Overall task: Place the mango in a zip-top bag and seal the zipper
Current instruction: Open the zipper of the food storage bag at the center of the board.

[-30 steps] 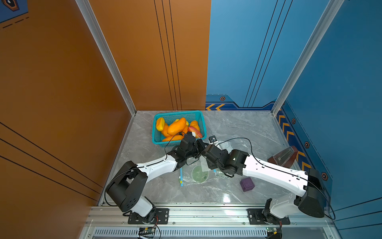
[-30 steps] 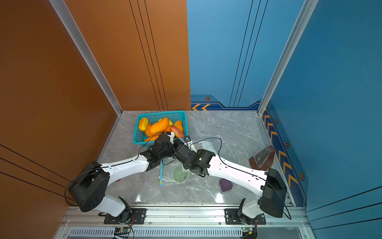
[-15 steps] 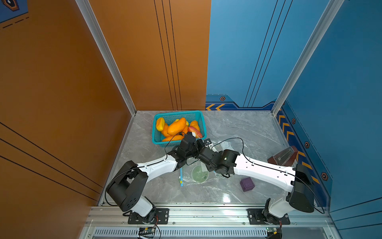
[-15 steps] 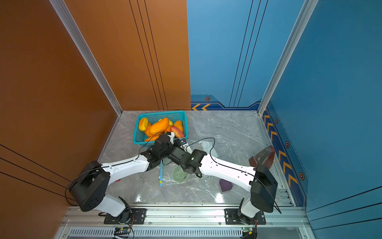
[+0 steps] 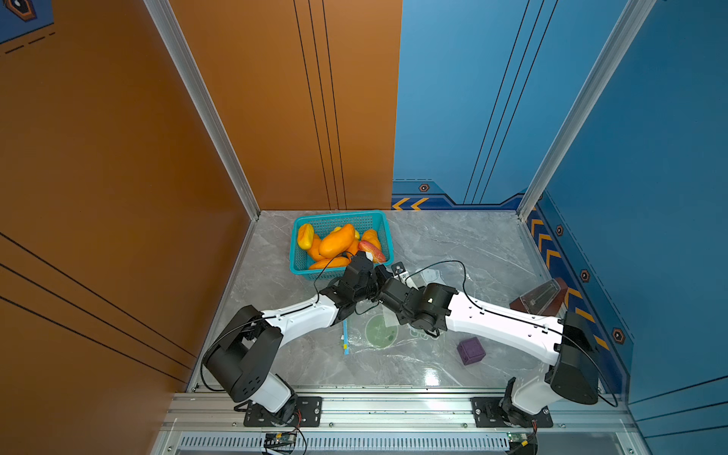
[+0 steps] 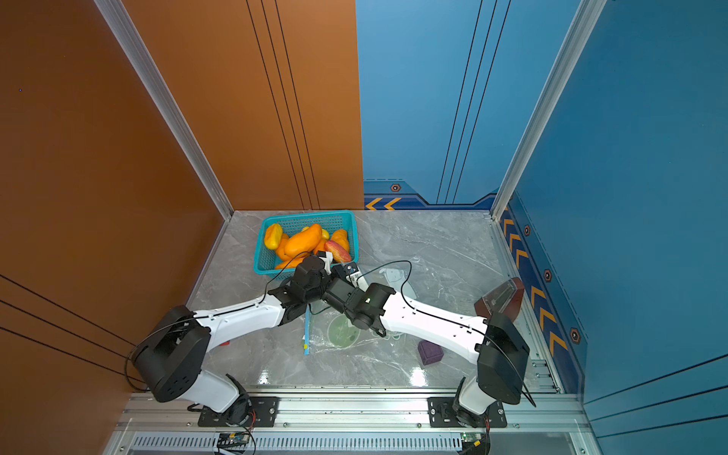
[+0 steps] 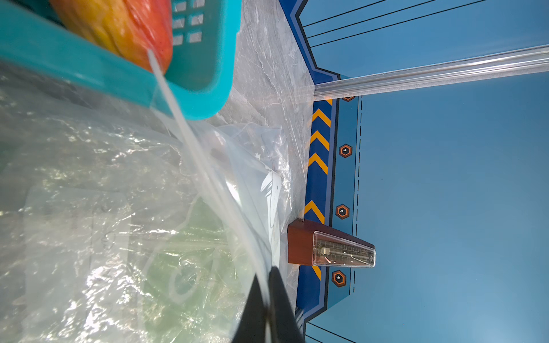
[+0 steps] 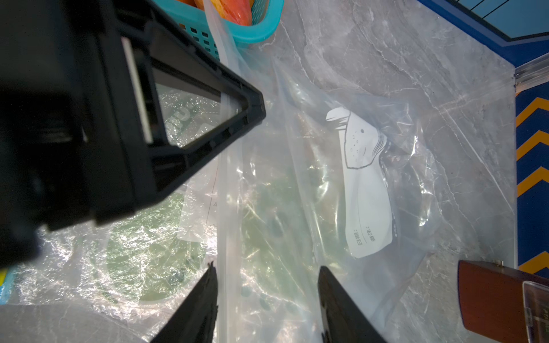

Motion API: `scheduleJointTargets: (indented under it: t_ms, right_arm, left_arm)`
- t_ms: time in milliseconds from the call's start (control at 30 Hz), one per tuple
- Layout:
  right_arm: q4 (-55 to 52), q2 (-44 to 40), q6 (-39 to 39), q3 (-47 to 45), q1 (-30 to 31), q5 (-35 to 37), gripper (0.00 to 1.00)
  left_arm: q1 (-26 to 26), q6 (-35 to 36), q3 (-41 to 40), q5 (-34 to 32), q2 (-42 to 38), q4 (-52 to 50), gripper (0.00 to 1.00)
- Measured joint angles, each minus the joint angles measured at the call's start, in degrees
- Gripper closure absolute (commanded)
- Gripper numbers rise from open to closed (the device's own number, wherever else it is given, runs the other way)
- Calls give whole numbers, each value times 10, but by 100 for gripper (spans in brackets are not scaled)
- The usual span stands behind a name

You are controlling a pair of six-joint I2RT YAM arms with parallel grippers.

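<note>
Left pincer (image 7: 265,274) stays clamped on the raised rim of the zip-top bag (image 8: 297,193), lower centre in both top views. Right pincer (image 8: 267,267), jaws apart around that rim (not yet biting), has slid nearer its partner than a second ago. Mangoes (image 5: 337,241) sit in the teal basket (image 5: 389,240), back left of the bench (image 5: 472,244).

Tight squeeze: left gripper (image 7: 266,286), right gripper (image 8: 267,271) and raised zip-top bag (image 8: 297,193) crowded the basket (image 5: 299,270) corner; purple cube (image 5: 470,350) and metronome (image 5: 537,295) stood aside, with far marble (image 5: 453,236) open.
</note>
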Motion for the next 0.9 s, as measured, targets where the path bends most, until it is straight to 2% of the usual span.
scheduleJointTargets:
  t_ms: [200,467,633,700,900]
  right_arm:
    - [-7,0,-4,0,2,18,57]
    - [-19,17,-15,6,6,41,63]
    - [-21,33,-21,11,6,52,83]
    - [-21,38,-22,12,6,56,99]
    - [-19,38,-26,11,-7,48,100]
  left_arm:
    - [0,-2,0,0,2,0,100]
    - [0,-3,0,0,9,0,100]
    - [0,-5,0,1,9,0,100]
    - [0,-5,0,1,9,0,94]
    - [2,-8,0,2,9,0,71]
